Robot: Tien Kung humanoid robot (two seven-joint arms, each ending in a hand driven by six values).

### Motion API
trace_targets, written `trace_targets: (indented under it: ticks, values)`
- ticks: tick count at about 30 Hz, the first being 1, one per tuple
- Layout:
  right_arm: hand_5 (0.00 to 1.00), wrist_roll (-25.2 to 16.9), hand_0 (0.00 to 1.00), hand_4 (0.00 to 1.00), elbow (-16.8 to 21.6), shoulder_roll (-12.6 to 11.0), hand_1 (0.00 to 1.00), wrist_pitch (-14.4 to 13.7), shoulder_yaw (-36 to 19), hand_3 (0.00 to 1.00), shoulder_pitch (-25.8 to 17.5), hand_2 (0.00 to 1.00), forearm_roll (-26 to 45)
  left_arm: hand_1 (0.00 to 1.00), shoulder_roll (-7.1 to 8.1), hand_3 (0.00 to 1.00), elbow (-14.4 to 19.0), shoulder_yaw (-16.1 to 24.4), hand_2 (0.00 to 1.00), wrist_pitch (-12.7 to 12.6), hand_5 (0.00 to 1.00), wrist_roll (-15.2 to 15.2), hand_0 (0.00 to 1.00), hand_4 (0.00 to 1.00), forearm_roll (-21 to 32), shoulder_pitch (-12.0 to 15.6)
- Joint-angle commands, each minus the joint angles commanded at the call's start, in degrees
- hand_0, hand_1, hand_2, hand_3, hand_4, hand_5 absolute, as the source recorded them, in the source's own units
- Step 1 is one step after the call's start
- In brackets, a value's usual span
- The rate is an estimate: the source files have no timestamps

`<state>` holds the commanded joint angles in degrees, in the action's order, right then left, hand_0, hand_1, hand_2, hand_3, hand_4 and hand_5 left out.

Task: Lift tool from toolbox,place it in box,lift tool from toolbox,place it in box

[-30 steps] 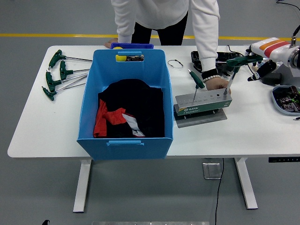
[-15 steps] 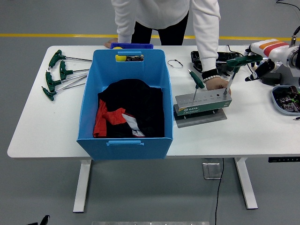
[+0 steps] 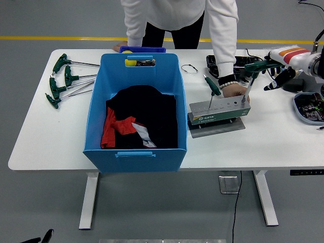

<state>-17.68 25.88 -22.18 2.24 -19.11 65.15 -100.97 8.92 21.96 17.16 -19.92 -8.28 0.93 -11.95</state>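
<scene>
A grey-green toolbox stand point(image 3: 218, 112) sits on the table right of the blue box point(image 3: 135, 158). Two green T-handle tools stand in it: a short one point(image 3: 212, 85) on the left and a taller one point(image 3: 257, 66) on the right. My right hand point(image 3: 273, 81) is at the right end of the taller tool's handle, fingers stretched out just beneath it and not wrapped around it. A person's hand point(image 3: 234, 90) rests on the back of the stand between the tools. Black tips of my left hand point(image 3: 38, 238) peek in at the bottom left edge.
The blue box holds black and red cloth point(image 3: 139, 121). Several green T-handle tools point(image 3: 63, 81) lie on the table's left. A black tray point(image 3: 218, 63) lies behind the stand, a grey parts tray point(image 3: 309, 107) far right. The person's other hand point(image 3: 119, 47) leans on the table's far edge.
My right hand has crept slightly left and down toward the taller tool's handle. The dark left hand tips have risen a little into view. The tools stay in the stand.
</scene>
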Motion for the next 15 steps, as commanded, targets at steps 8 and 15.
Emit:
trace_targets:
  ticks: [8, 15]
  values:
    - [0.313, 0.3, 0.367, 0.998, -0.1, 0.1, 0.338, 0.7, 0.0, 0.402, 0.0, 0.354, 1.2, 0.788, 0.08, 0.836, 0.0, -0.1, 0.811, 0.0, 0.998, 0.1, 0.808, 0.672, -0.1, -0.3]
    - [0.343, 0.7, 0.299, 0.998, 0.0, 0.5, 0.282, 1.8, 0.4, 0.347, -0.2, 0.303, 3.8, 0.787, 0.05, 0.837, -0.1, 0.3, 0.811, 0.0, 0.998, -0.3, 0.808, 0.673, -1.0, -0.1]
